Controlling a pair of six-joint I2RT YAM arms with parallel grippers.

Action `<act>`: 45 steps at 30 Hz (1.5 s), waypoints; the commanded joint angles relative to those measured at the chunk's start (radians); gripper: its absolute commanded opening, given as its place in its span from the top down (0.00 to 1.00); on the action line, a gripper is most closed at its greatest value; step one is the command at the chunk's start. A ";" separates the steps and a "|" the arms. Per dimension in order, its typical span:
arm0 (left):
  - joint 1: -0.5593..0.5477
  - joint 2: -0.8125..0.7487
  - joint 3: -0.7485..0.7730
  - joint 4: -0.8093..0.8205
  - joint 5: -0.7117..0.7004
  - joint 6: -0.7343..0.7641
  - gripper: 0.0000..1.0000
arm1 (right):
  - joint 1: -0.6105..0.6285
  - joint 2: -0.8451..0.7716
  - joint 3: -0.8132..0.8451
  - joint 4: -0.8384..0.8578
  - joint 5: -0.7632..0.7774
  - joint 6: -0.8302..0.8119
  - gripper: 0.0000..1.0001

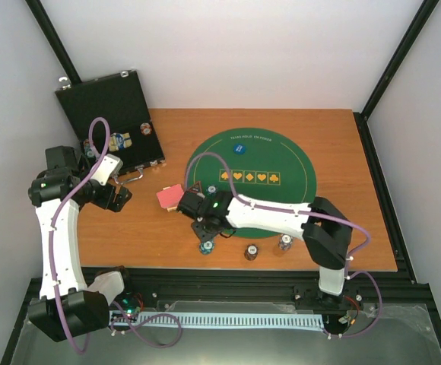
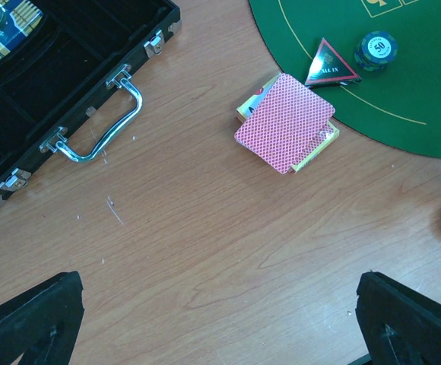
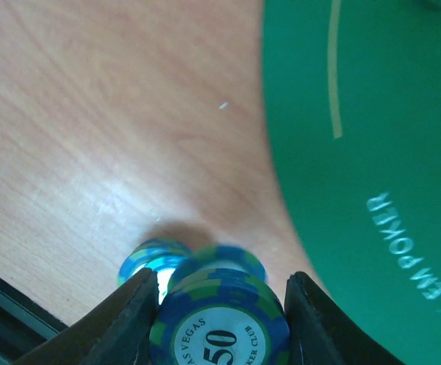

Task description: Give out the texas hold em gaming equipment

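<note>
Robotics lab, test cell: plain white panel walls (image 1: 228,53) and black frame posts (image 1: 53,42) stand beyond the right gripper (image 1: 204,237), boxing in a wooden tabletop (image 1: 129,228) that lies beneath it. On the near side of that gripper, two white-and-black arms (image 1: 274,217) are bolted to a black metal rail (image 1: 228,283). Purple cables (image 1: 91,133) loop along the arm carrying the left gripper (image 1: 123,195) and trail past its base to the rail.

White walls (image 1: 243,53), wooden table (image 1: 342,152)
</note>
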 commanded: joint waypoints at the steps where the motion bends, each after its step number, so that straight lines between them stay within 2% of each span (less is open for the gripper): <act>1: 0.002 -0.014 0.036 -0.018 0.008 0.021 0.00 | -0.088 -0.068 0.056 -0.050 0.035 -0.049 0.71; 9: 0.002 -0.008 0.037 -0.018 0.013 0.018 0.00 | -0.390 -0.039 0.181 -0.053 -0.011 -0.164 0.71; 15: 0.002 -0.005 0.031 -0.019 0.007 0.029 0.00 | -0.591 0.150 0.398 -0.076 -0.032 -0.233 0.71; 20: 0.002 -0.006 0.016 -0.020 0.009 0.038 0.00 | -0.711 0.324 0.556 -0.080 -0.072 -0.243 0.71; 25: 0.002 0.010 0.002 -0.018 0.015 0.042 0.00 | -0.774 0.515 0.732 -0.116 -0.082 -0.260 0.72; 30: 0.002 0.019 0.000 -0.017 0.030 0.040 0.00 | -0.804 0.618 0.870 -0.117 -0.091 -0.269 0.71; 42: 0.002 0.030 -0.003 -0.010 0.031 0.034 0.00 | -0.822 0.731 0.955 -0.099 -0.114 -0.249 0.69; 43: 0.002 0.029 -0.002 -0.010 0.032 0.033 0.00 | -0.823 0.737 0.960 -0.101 -0.114 -0.244 0.67; 45: 0.002 0.029 -0.001 -0.010 0.032 0.033 0.00 | -0.823 0.743 0.969 -0.103 -0.109 -0.239 0.54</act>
